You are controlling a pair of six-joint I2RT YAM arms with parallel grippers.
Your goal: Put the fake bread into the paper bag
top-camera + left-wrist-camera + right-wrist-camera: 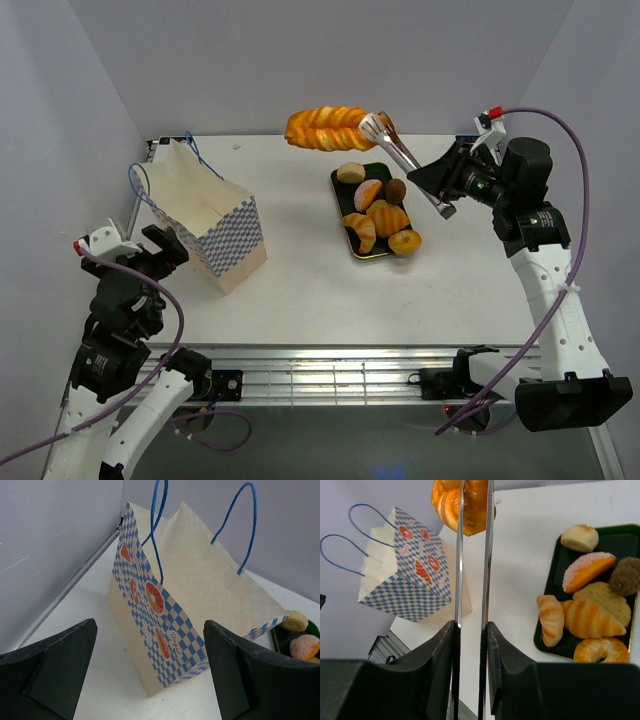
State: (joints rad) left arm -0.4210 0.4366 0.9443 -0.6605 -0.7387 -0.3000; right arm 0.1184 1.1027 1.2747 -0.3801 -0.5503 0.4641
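The paper bag (205, 215) rests at the table's left, checkered side toward the middle, blue handles toward the far left. It also shows in the left wrist view (200, 595) and the right wrist view (410, 580). My right gripper (440, 185) (470, 625) is shut on metal tongs (400, 150) (459, 555). The tongs pinch a long ridged loaf (325, 128) (465, 505), held high over the far middle of the table. My left gripper (165, 245) (150, 625) is open and empty, just beside the bag's top.
A dark tray (377, 171) (620, 540) right of centre holds several bread pieces: a bun (351, 173), a croissant (361, 231), a ring (405, 241) and others. Walls close in on the left, back and right.
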